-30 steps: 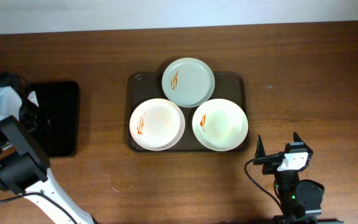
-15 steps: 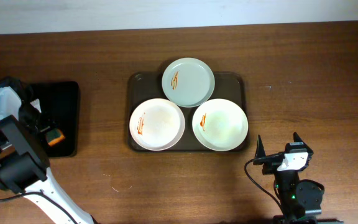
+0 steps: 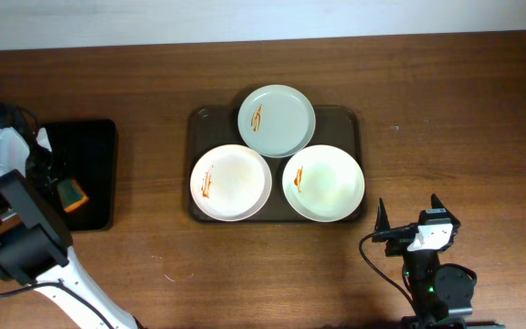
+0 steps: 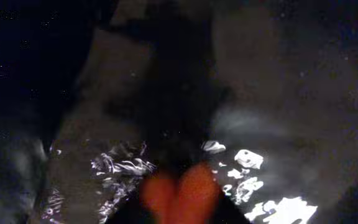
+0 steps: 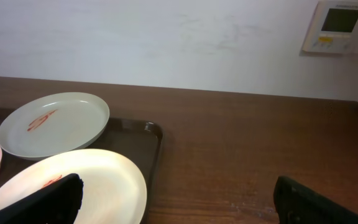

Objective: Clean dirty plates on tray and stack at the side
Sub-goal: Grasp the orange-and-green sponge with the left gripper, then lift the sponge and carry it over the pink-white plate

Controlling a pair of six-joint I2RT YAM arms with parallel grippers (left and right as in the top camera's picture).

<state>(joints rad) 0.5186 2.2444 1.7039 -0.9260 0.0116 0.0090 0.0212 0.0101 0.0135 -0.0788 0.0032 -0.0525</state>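
Three pale plates lie on the dark brown tray (image 3: 355, 121): the back one (image 3: 277, 121) and the front left one (image 3: 231, 183) have orange smears, and the front right one (image 3: 323, 183) has a small one. My left gripper (image 3: 62, 187) is over the small black tray and is closing on an orange and green sponge (image 3: 73, 192). The sponge shows as an orange blur low in the dark left wrist view (image 4: 179, 194). My right gripper (image 3: 408, 217) is open and empty, to the right of the tray's front right corner. The right wrist view shows the front right plate (image 5: 86, 180), the back plate (image 5: 53, 124) and the tray rim (image 5: 154, 134).
A glossy black tray (image 3: 94, 160) lies at the left on the wooden table (image 3: 455, 119). A white wall with a control panel (image 5: 339, 25) stands behind the table.
The orange sponge came into view at my left gripper over the black tray, then shifted slightly up and left. The plates and right arm have not moved.
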